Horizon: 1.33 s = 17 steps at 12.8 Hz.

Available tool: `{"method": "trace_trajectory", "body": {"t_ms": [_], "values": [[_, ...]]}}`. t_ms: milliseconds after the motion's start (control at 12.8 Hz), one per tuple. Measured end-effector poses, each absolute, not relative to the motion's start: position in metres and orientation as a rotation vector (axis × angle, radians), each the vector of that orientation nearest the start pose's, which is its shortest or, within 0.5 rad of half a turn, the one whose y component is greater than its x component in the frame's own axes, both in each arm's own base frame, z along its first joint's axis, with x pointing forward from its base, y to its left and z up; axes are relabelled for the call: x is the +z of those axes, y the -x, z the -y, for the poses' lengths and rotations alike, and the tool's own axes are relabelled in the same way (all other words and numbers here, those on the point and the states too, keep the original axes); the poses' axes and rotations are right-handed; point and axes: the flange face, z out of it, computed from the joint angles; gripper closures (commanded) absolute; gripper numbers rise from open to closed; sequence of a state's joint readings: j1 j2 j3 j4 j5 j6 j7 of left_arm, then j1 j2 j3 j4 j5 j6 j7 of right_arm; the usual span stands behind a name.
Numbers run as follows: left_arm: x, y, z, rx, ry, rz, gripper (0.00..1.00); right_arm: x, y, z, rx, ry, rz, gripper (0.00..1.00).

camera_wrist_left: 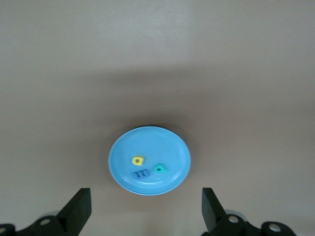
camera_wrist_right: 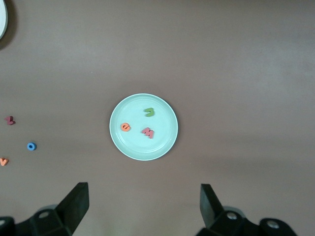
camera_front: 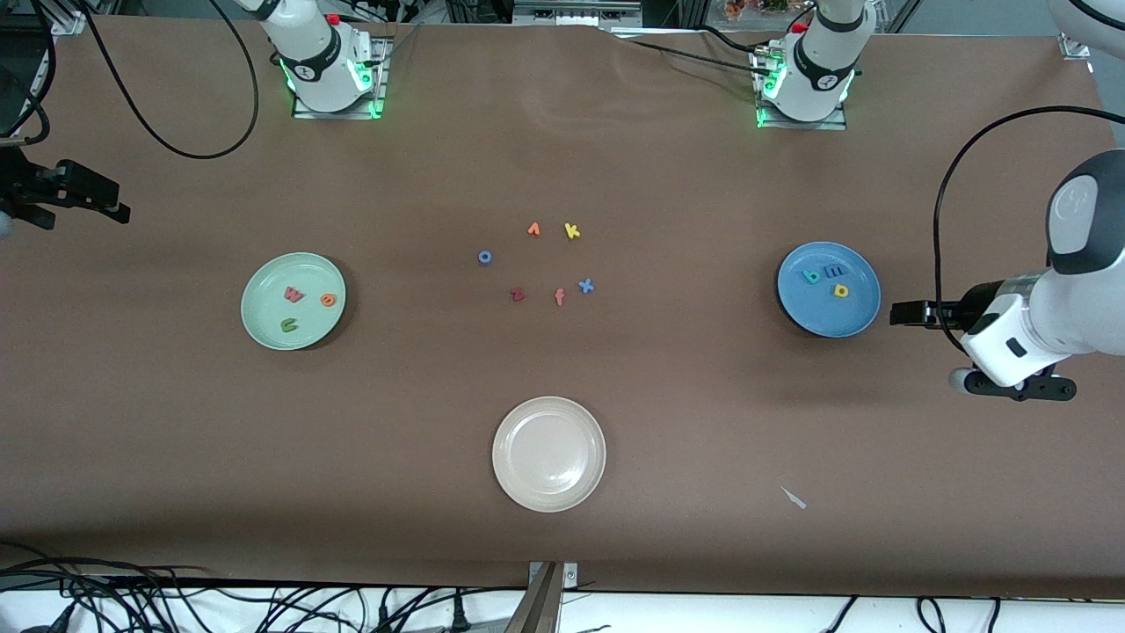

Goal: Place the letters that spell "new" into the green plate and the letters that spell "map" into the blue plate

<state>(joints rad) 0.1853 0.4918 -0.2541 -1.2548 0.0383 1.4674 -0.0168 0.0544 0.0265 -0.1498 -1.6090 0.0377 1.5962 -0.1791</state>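
Note:
The green plate [camera_front: 255, 308] holds the red-pink "w" [camera_front: 293, 295], the orange "e" [camera_front: 328, 300] and the green "n" [camera_front: 289, 325]. In the blue plate [camera_front: 844, 318] lie the teal "a" [camera_front: 813, 276], the blue "m" [camera_front: 835, 271] and the yellow "p" [camera_front: 841, 290]. My left gripper [camera_front: 910, 314] hangs open and empty over the bare table beside the blue plate [camera_wrist_left: 147, 142]. My right gripper [camera_front: 105, 204] is open and empty over the table's right-arm end, with the green plate [camera_wrist_right: 138, 147] in its wrist view.
Loose letters lie mid-table between the two plates: an orange "v" [camera_front: 533, 230], a yellow "k" [camera_front: 572, 231], a blue "o" [camera_front: 484, 258], a dark red "z" [camera_front: 517, 294], an orange "f" [camera_front: 559, 297] and a blue "x" [camera_front: 586, 285]. A cream-white plate [camera_front: 514, 475] sits nearer the camera.

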Motion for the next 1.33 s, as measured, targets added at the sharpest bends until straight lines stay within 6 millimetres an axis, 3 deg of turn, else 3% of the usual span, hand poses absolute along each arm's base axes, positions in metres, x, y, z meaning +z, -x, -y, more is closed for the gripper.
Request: {"method": "trace_trajectory", "body": {"t_ms": [157,392,784,1333], "values": [[0.468,-0.666,-0.004,0.396,3.209,-0.067,0.01,0.594,-0.561,0.049,0.050,3.100,0.127,0.00],[0.464,-0.655,-0.002,0.323,3.203,-0.074,0.00,0.594,-0.561,0.045,0.050,3.100,0.138,0.00],[0.473,-0.647,-0.007,0.303,3.198,-0.126,0.00,0.595,-0.562,0.028,0.053,3.114,0.192,0.00],[0.490,-0.646,-0.016,0.259,3.162,-0.341,0.00,0.593,-0.560,0.053,0.069,3.148,0.171,0.00]]}}
